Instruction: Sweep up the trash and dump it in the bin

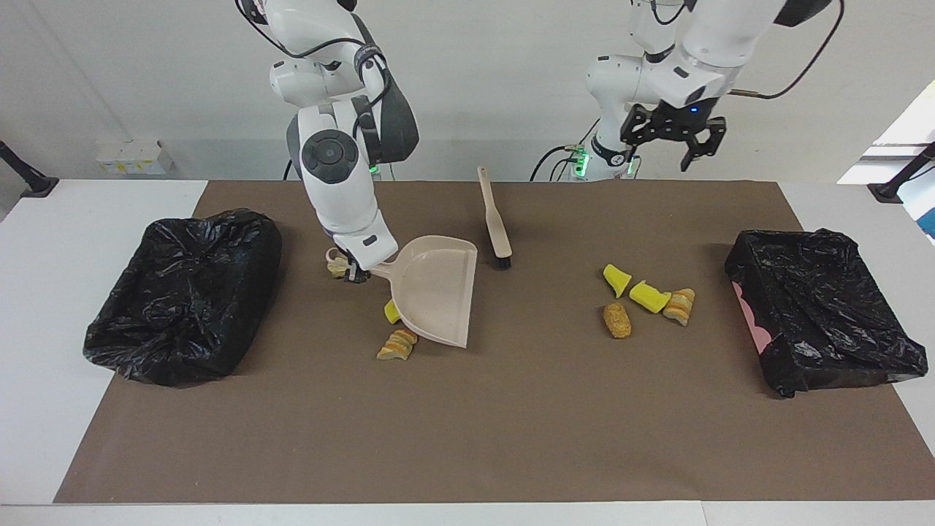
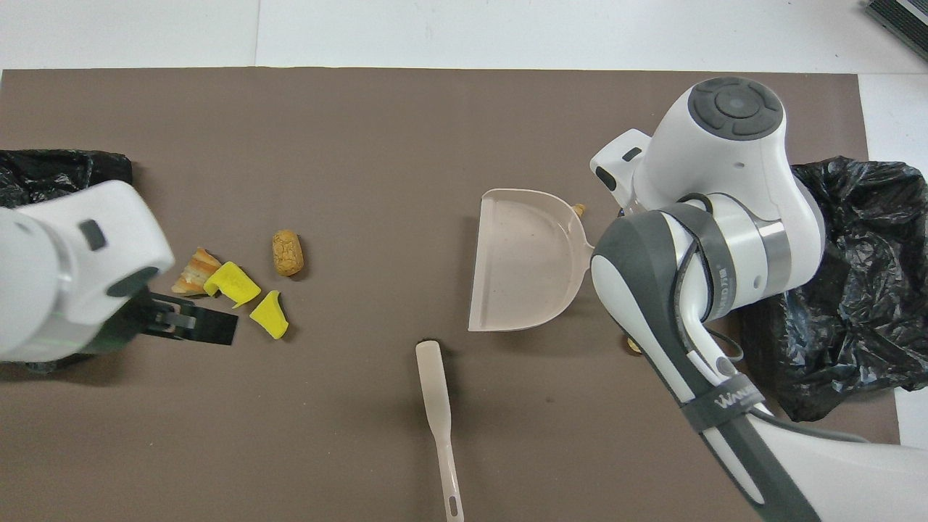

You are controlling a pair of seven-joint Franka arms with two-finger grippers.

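Trash in two clusters on brown mat: four scraps [image 1: 646, 298] toward left arm's end of table, three scraps [image 1: 394, 329] beside dustpan [image 1: 434, 292] toward right arm's end. Right hand [image 1: 356, 272] clenched on dustpan handle, raised above mat; nearest scraps just beside hand and touching pan's edge. Left hand [image 1: 672, 142] up in air, released, fingers spread, holding nothing, well apart from four-scrap cluster. Brush [image 1: 495, 223] lying untouched mid-table.
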